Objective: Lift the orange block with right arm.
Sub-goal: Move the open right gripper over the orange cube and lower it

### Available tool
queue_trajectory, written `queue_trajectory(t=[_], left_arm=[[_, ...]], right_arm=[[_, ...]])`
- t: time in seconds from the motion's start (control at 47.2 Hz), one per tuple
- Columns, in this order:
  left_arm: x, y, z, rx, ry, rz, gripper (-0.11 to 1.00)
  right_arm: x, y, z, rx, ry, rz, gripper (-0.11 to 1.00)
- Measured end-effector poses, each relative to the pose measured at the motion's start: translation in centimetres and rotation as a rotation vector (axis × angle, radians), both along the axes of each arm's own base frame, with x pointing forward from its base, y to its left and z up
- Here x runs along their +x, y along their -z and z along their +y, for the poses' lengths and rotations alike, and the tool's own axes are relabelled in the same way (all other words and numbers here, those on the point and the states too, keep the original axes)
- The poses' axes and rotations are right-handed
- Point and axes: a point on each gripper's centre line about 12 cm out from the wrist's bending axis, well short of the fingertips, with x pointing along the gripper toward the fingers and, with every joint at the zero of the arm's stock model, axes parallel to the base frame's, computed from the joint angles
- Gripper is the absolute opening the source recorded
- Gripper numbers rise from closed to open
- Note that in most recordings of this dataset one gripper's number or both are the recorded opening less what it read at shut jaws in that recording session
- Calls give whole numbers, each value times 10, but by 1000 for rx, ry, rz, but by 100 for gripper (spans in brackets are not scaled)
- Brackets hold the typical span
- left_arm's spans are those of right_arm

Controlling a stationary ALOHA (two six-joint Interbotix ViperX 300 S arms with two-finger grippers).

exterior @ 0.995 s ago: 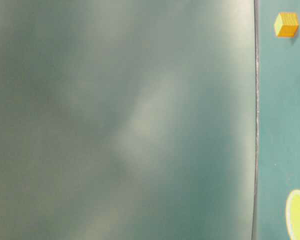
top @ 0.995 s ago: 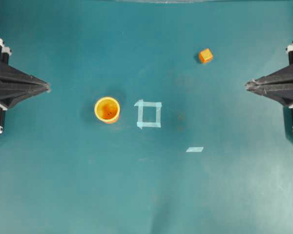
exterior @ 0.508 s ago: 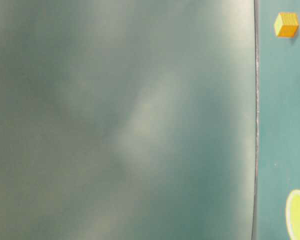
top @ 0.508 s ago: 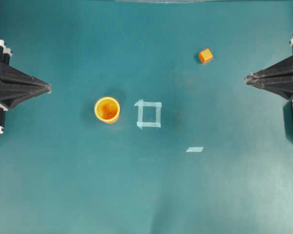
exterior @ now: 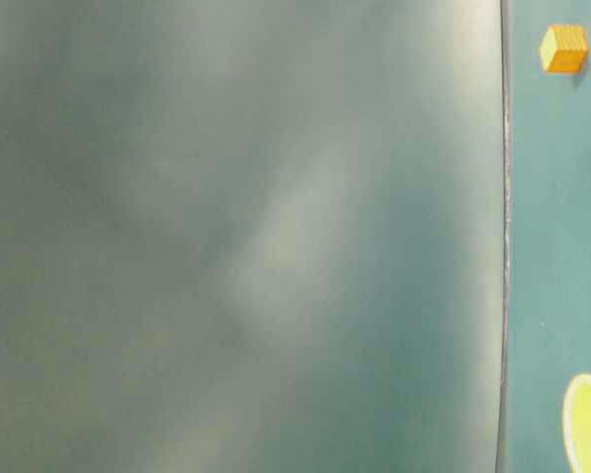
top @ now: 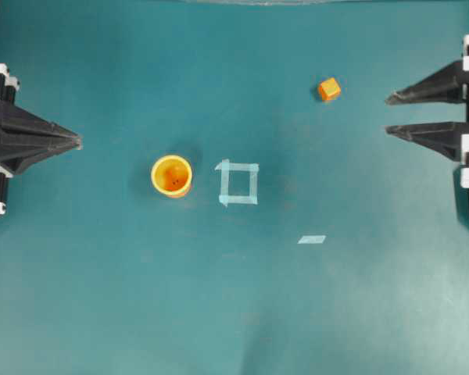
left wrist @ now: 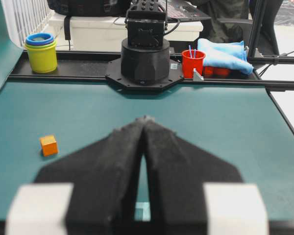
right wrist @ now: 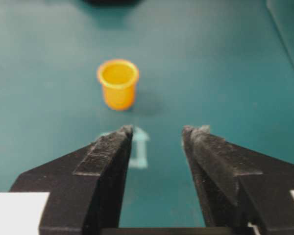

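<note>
Teal table mat (top: 102, 297). Orange block (top: 328, 89), lighter top face. Yellow-orange cup (top: 172, 176), darker orange inside. Pale blue tape square (top: 238, 183); pale blue tape strip (top: 312, 239). Black gripper fingers (right wrist: 108, 156), white bands behind. Red cup (left wrist: 193, 62); yellow cup stack (left wrist: 41, 56), blue rim.

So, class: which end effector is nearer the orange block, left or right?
Right. The right end effector, open, sits just right of the orange block in the overhead view. The left end effector, shut, is at the far left edge, beyond the cup.
</note>
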Motion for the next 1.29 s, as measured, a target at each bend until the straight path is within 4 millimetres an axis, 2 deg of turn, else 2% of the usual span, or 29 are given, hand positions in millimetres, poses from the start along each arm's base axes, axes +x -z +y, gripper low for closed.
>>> queue_trajectory(t=[0.275,0.635,0.91,1.291], left_arm=[[0,0,0,0,0,2,0],[0,1,0,-2,2,8,0],[0,1,0,-2,0,9,0],[0,2,0,0,0,18,0]], right_arm=[[16,11,-24,-11,84,202,59],[52,39,-55,156,237,477,59],[78,55,-77,311,380,587,59],[98,61,-100,540,618,646,59]])
